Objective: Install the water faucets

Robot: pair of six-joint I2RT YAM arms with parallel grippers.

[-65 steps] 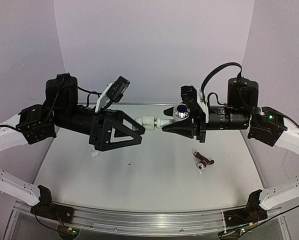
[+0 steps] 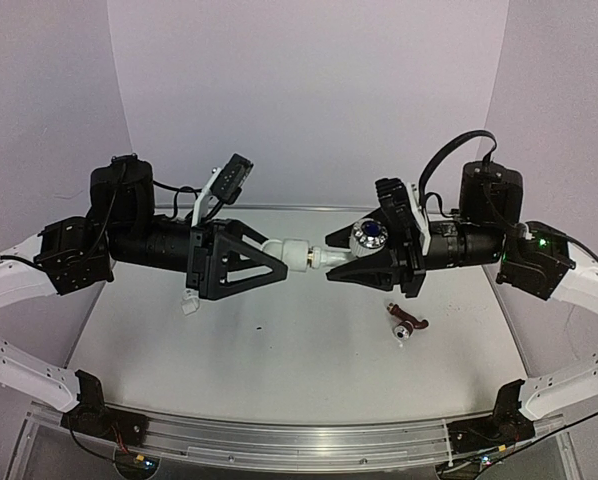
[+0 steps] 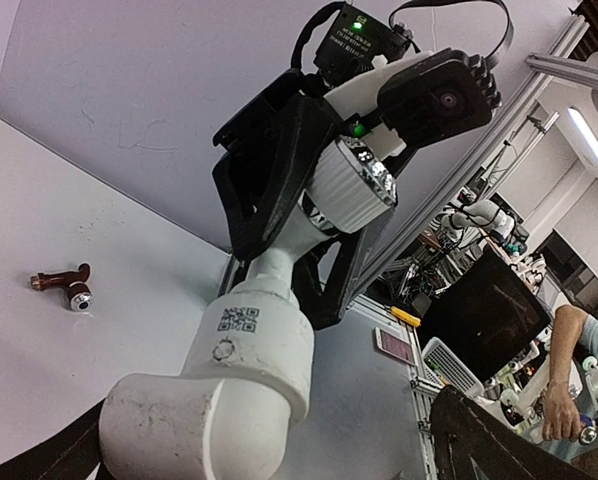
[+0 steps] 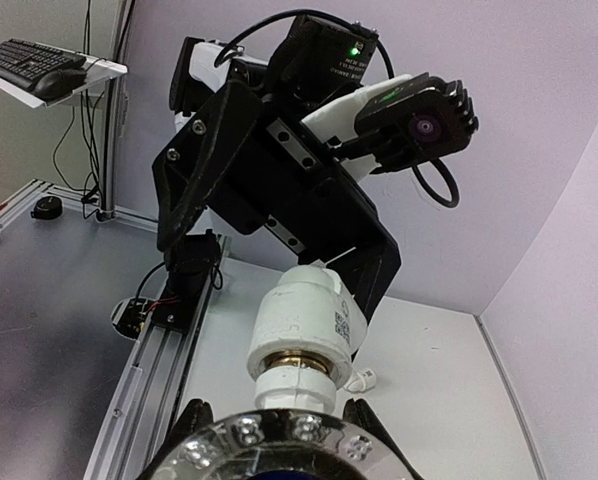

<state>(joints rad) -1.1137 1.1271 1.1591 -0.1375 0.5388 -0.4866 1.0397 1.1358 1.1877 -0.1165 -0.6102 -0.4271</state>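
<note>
Faucet [image 2: 368, 236] spout hidden between right fingers [image 2: 352, 272]

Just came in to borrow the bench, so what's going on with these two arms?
They are joining two parts in mid-air above the table. The left pincer is open around a white elbow fitting, and the right pincer holds a blue-knobbed white faucet. The faucet's brass thread sits at the fitting's mouth, part of it showing. A brown tap lies loose on the table, untouched.
</note>
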